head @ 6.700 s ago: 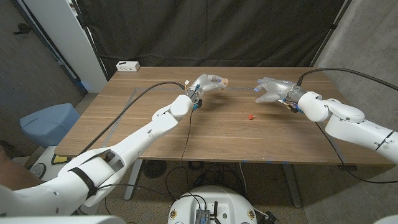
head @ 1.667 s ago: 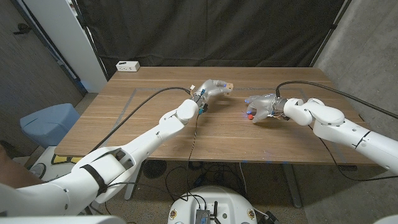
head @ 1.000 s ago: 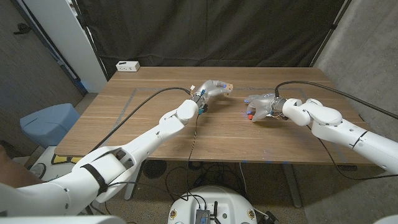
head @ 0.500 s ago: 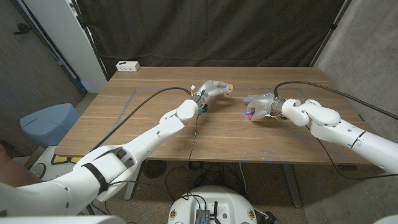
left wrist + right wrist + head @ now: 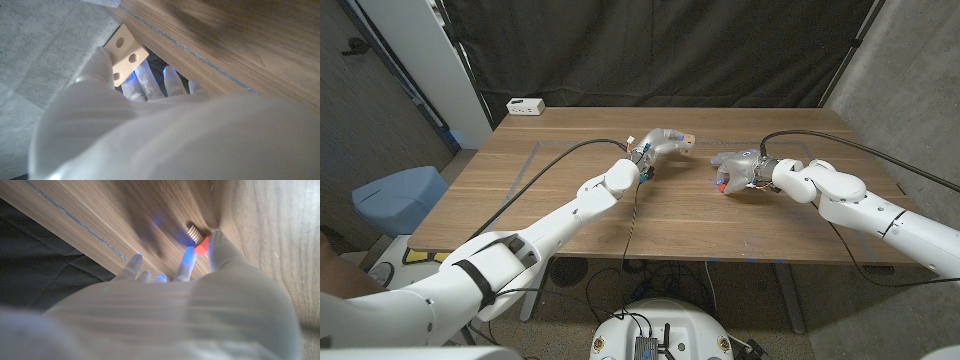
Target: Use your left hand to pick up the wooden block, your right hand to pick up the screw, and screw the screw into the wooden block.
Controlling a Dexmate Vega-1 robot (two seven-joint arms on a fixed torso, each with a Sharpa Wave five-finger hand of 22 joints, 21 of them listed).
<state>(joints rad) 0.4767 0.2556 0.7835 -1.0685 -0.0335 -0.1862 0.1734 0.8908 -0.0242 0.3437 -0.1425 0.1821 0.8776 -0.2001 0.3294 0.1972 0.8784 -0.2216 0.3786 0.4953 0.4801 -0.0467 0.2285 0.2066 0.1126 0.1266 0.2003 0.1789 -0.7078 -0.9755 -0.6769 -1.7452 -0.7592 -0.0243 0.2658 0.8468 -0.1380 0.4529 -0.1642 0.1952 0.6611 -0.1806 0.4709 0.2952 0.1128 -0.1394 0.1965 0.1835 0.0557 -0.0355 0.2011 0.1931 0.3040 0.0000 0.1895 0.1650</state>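
Left hand (image 5: 661, 140) grips the wooden block (image 5: 123, 54), holes showing; right hand (image 5: 738, 170) pinches the screw (image 5: 197, 238), threads pointing away from it.

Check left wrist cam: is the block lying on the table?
No. The left hand holds the block up off the table, with its drilled holes facing the camera.

Both arms are glossy white, built of rounded shells joined at bulbous joints. The left arm (image 5: 545, 228) carries a black band near its lower end, and a black cable runs along it to the wrist; a second black cable loops over the right arm (image 5: 860, 205) to its wrist. The left hand (image 5: 665, 141) and right hand (image 5: 738, 170) are pale and translucent-looking, with blue lights glowing at the fingertips (image 5: 187, 255)
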